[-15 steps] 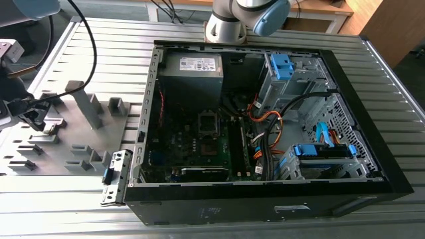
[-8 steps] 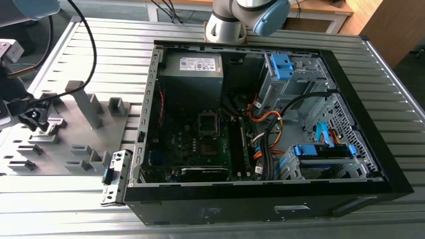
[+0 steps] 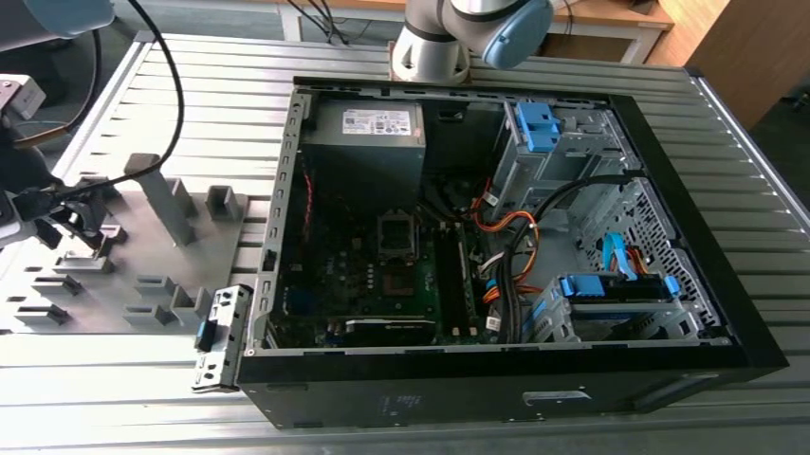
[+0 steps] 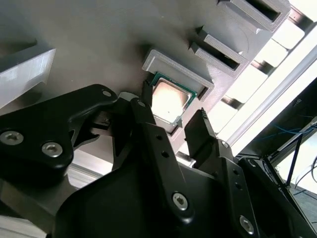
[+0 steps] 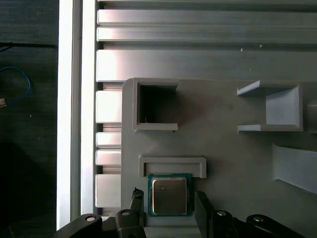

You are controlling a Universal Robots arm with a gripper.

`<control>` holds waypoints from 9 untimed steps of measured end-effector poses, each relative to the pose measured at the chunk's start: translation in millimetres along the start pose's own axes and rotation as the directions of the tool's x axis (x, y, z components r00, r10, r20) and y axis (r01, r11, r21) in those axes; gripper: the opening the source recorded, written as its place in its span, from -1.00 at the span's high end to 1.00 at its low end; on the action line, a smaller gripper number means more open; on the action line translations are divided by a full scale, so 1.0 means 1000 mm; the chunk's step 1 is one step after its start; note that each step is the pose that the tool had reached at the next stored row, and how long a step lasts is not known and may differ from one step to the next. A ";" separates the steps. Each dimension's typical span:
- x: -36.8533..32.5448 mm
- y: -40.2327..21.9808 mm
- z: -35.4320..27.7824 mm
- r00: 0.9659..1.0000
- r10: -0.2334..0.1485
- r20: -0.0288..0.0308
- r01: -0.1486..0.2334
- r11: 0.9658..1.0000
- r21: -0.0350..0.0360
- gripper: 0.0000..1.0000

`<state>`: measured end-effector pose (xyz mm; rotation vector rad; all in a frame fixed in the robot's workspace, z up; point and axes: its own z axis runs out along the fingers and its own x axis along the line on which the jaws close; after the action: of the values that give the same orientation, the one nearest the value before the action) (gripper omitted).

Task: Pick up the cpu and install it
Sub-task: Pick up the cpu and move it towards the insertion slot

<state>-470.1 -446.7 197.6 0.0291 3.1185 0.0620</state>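
Two black fingers [image 5: 136, 199] of our gripper [image 5: 169, 200] stand apart, one on each side of the cpu [image 5: 169, 192]. It lies flat between them in its shallow nest on the grey fixture plate [image 5: 233, 163]. We cannot tell whether they touch its edges. Beyond the plate we see the ribbed table [image 5: 198, 64].

cpu [image 4: 171, 101] corner hidden behind the tool [image 4: 173, 100], arm [image 3: 471, 33] cropped — exterior view's top edge

glossy silvery metal face on the cpu [image 5: 169, 195], matt smooth grey plastic fixture [image 5: 233, 148], ribbed bare-metal table [image 5: 198, 62]
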 end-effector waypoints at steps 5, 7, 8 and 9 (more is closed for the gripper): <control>-0.0016 0.0000 0.0043 1.000 0.000 -0.002 0.000 1.000 0.001 -0.07; -0.0024 0.0002 0.0052 1.000 0.000 -0.003 0.000 1.000 0.002 -0.07; -0.0024 0.0001 0.0052 1.000 0.000 -0.003 0.000 1.000 0.002 -0.07; -0.0025 0.0001 0.0052 1.000 0.000 -0.003 0.000 1.000 0.002 -0.07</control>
<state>-467.5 -446.4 192.4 0.0293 3.1219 0.0590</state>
